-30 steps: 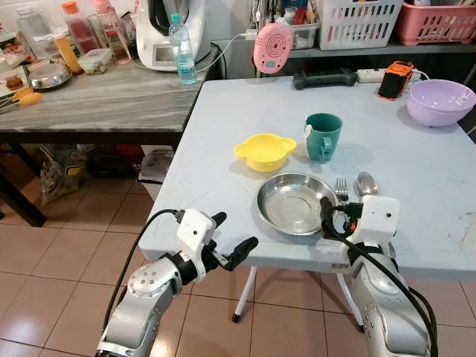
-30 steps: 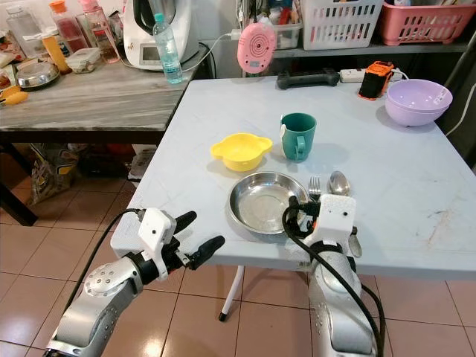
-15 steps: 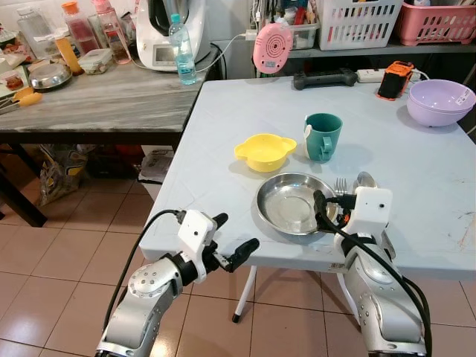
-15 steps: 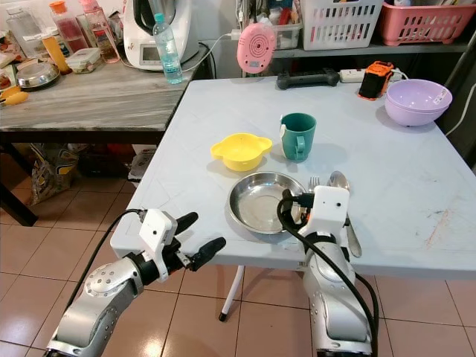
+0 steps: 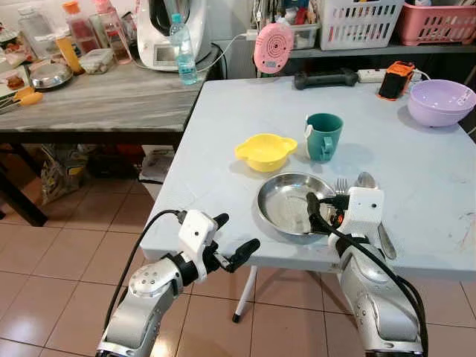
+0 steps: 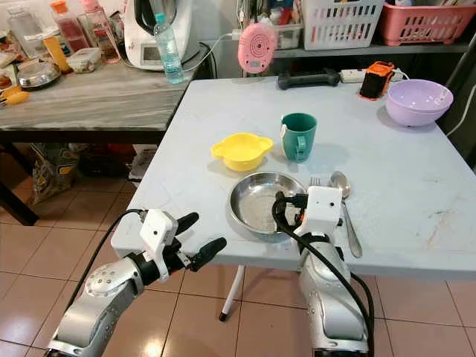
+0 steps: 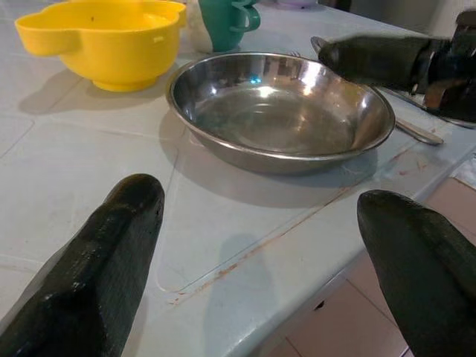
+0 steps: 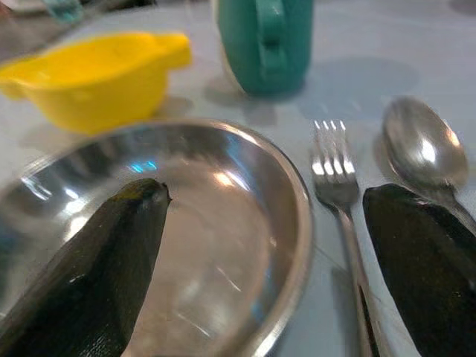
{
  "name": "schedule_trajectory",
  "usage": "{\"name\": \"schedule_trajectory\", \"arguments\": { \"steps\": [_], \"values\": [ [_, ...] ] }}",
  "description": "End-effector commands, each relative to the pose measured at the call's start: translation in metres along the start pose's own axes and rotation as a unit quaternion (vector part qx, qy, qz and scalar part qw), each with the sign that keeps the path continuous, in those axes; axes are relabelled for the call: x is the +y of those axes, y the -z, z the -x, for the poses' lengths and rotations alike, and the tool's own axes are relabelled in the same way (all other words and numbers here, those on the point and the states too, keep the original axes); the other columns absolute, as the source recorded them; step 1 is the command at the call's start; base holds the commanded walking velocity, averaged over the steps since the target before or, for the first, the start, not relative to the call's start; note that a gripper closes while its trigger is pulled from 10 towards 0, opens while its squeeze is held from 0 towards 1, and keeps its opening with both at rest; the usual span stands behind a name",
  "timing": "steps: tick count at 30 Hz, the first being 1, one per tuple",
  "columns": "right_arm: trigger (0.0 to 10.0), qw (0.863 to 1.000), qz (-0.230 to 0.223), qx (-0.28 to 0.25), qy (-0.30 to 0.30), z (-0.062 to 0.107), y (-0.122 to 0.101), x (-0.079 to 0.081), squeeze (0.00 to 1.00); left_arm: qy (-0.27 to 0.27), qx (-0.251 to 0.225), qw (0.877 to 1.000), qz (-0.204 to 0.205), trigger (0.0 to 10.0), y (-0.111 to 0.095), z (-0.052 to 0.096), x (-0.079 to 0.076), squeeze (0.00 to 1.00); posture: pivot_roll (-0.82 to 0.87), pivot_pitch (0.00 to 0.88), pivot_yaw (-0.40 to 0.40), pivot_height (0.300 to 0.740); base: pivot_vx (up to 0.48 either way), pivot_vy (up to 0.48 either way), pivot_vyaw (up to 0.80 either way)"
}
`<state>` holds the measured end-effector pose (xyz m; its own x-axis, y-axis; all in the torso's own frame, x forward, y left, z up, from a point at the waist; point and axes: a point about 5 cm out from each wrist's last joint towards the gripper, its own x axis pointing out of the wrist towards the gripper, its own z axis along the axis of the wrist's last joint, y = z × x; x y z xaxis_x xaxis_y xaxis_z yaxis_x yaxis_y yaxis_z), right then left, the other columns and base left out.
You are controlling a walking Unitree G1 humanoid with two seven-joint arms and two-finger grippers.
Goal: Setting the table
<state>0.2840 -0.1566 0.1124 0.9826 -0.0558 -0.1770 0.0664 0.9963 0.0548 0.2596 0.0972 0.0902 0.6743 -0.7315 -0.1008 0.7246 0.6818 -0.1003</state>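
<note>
So around the place setting we've got a purple bowl (image 5: 444,101) way up at the upper right of the frame, an orange and black gadget (image 5: 394,79) next to it, and a pink round thing (image 5: 272,47) standing at the top center by the far edge of the light blue table (image 5: 223,141). Upper left there's a wooden side table (image 5: 97,100) with a water bottle (image 5: 182,50) and jars on it.

The setting itself sits center right: a steel plate (image 5: 292,204) near the front edge, a yellow bowl (image 5: 265,151) just behind it to the left, a green mug (image 5: 323,136) behind it, and a fork (image 8: 336,178) and spoon (image 8: 420,151) lying side by side just right of the plate.

Our right gripper (image 8: 268,260) is wide open and straddles the plate's right rim, one finger (image 8: 97,253) over the inside of the plate, the other over by the spoon. It's got nothing in it.

Our left gripper (image 5: 233,245) hangs at the lower left of center, just off the table's front edge, spread open and empty too, pointing at the plate.
</note>
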Motion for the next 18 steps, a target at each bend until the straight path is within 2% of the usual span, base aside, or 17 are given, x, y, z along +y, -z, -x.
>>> {"name": "schedule_trajectory", "arguments": {
  "steps": [1, 8, 11, 12, 14, 15, 16, 17, 18],
  "values": [
    [10.0, 1.0, 0.003, 0.013, 0.013, -0.003, 0.001, -0.001, 0.0, -0.004, 0.004, 1.0, -0.001, 10.0, -0.001, 0.0, 0.002, 0.0, -0.11, 0.022, 0.093, 0.74, 0.0, 0.0, 0.0],
    [10.0, 0.999, -0.009, 0.03, 0.032, -0.008, 0.002, -0.005, 0.0, 0.004, 0.005, 1.0, 0.001, 10.0, -0.001, -0.001, -0.001, 0.0, -0.11, 0.026, 0.096, 0.74, 0.0, 0.0, 0.0],
    [10.0, 0.998, -0.03, 0.043, 0.026, -0.01, 0.006, -0.002, 0.0, 0.003, 0.006, 1.0, 0.001, 10.0, 0.0, -0.001, 0.0, 0.0, -0.1, 0.026, 0.095, 0.74, 0.0, 0.0, 0.0],
    [9.2, 0.998, -0.037, 0.045, 0.022, -0.01, 0.006, 0.0, 0.0, 0.003, 0.006, 1.0, 0.001, 10.0, 0.0, -0.001, -0.001, 0.0, -0.1, 0.025, 0.095, 0.74, 0.0, 0.0, 0.0],
    [9.2, 0.998, -0.04, 0.045, 0.019, -0.011, 0.007, 0.002, 0.0, 0.002, 0.006, 1.0, 0.001, 10.0, 0.0, -0.001, -0.001, 0.0, -0.1, 0.025, 0.095, 0.74, 0.0, 0.0, 0.0],
    [8.4, 0.998, -0.046, 0.046, 0.01, -0.012, 0.006, 0.005, 0.0, 0.002, 0.007, 1.0, 0.002, 10.0, 0.0, -0.002, -0.001, 0.0, -0.1, 0.024, 0.096, 0.74, 0.0, 0.0, 0.0],
    [8.4, 0.998, -0.046, 0.046, 0.01, -0.012, 0.006, 0.005, 0.0, 0.002, 0.007, 1.0, 0.002, 10.0, 0.0, -0.002, -0.001, 0.0, -0.1, 0.024, 0.096, 0.74, 0.0, 0.0, 0.0],
    [5.0, 0.998, -0.05, 0.047, 0.005, -0.013, 0.006, 0.008, 0.0, 0.001, 0.007, 1.0, 0.002, 10.0, 0.0, -0.002, 0.0, 0.0, -0.1, 0.024, 0.095, 0.74, 0.0, 0.0, 0.0],
    [3.5, 0.998, -0.051, 0.048, 0.002, -0.013, 0.005, 0.009, 0.0, 0.001, 0.008, 1.0, 0.002, 10.0, 0.0, -0.002, 0.0, 0.0, -0.1, 0.022, 0.096, 0.74, 0.0, 0.0, 0.0]
  ]
}}
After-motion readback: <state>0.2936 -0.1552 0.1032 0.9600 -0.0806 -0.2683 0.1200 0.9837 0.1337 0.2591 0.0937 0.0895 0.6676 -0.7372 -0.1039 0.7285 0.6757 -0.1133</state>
